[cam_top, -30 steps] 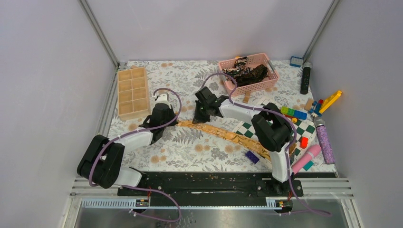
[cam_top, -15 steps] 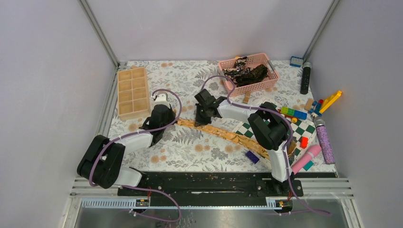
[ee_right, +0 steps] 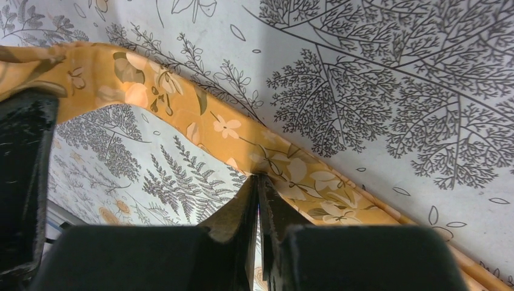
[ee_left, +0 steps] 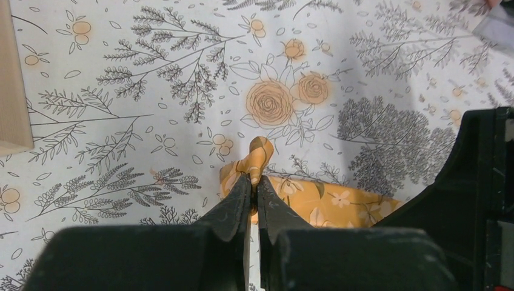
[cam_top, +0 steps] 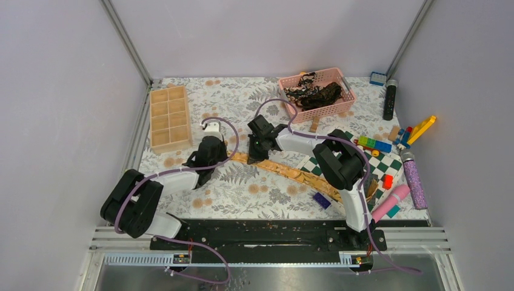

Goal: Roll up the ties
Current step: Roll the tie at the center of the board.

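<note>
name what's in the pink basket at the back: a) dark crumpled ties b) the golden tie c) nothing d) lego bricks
a, the pink basket holds a crumpled heap of dark ties, while the golden tie is outside it, stretched out long.

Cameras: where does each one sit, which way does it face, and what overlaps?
Top external: fixed above and behind the bases, looking down on the floral table; both whole arms show.
Left wrist: on the left arm's wrist, looking down past the left gripper, shut on the golden tie at its end.
Right wrist: on the right arm's wrist, looking along the right gripper, shut on the tie's edge further along.
Shared: all three show the golden tie and floral table.
</note>
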